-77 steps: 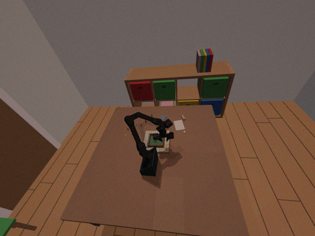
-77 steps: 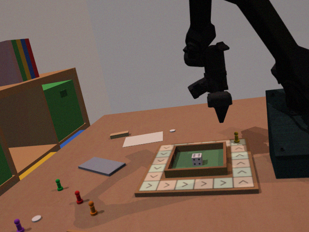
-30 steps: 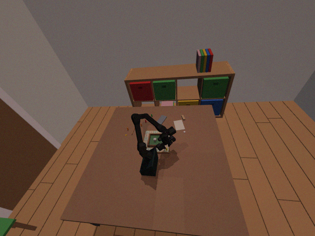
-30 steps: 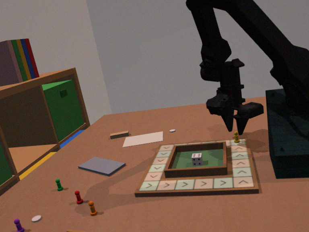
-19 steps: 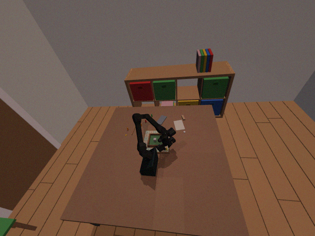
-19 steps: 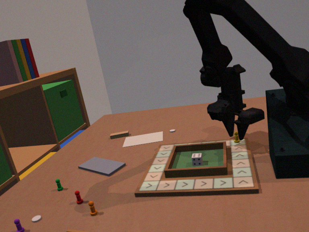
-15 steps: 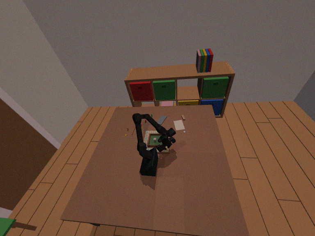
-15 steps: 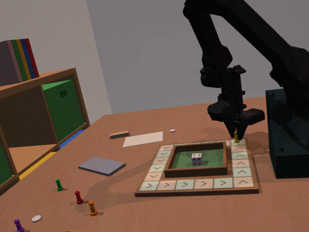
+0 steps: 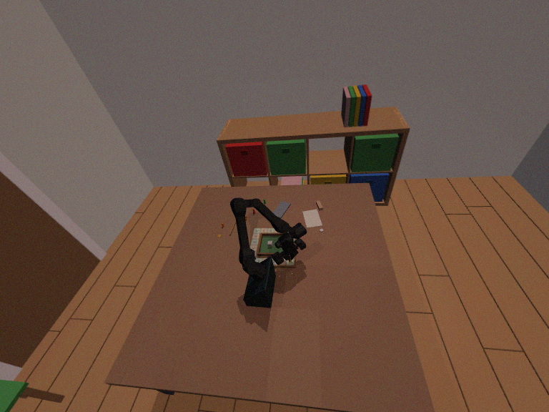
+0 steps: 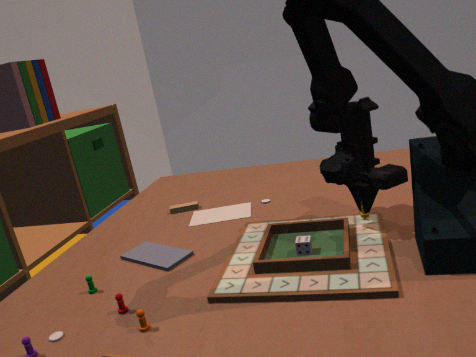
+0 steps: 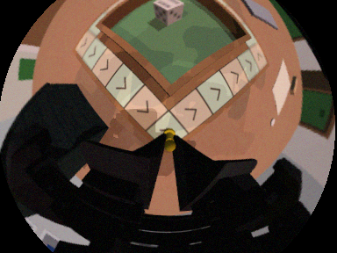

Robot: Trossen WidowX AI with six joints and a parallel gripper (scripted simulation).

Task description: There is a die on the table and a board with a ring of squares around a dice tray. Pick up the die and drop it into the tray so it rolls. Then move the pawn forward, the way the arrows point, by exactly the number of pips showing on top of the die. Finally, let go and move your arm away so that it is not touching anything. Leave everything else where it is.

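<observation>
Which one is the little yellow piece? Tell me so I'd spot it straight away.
Find the square board with the sunken green tray. At its corner nearest the black arm's gripper stands the yellow pawn, pinched between the fingertips; the other pawns stand off the board.

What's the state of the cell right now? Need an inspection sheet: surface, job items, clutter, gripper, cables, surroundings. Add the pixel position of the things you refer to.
Surface: brown table top (image 9: 345, 337) (image 10: 269, 330), no damage seen.
Job items: die (image 9: 269, 244) (image 10: 303, 245) (image 11: 168, 11) in the tray; yellow pawn (image 10: 364, 214) (image 11: 169, 140) at a corner square of the board (image 10: 304, 296).
Clutter: green pawn (image 10: 90, 284), red pawn (image 10: 121, 303), orange pawn (image 10: 142, 320), purple pawn (image 10: 28, 347), two white discs, grey slab (image 10: 157, 255), white sheet (image 9: 312, 218) (image 10: 220, 214) (image 11: 281, 88), small wooden block (image 9: 319, 205) (image 10: 184, 207); all off the board.
Gripper: gripper (image 10: 363, 212) (image 11: 168, 137) closed on the yellow pawn.
Cables: nothing seen.
Surroundings: shelf unit (image 9: 310, 125) with coloured bins, books on top.
</observation>
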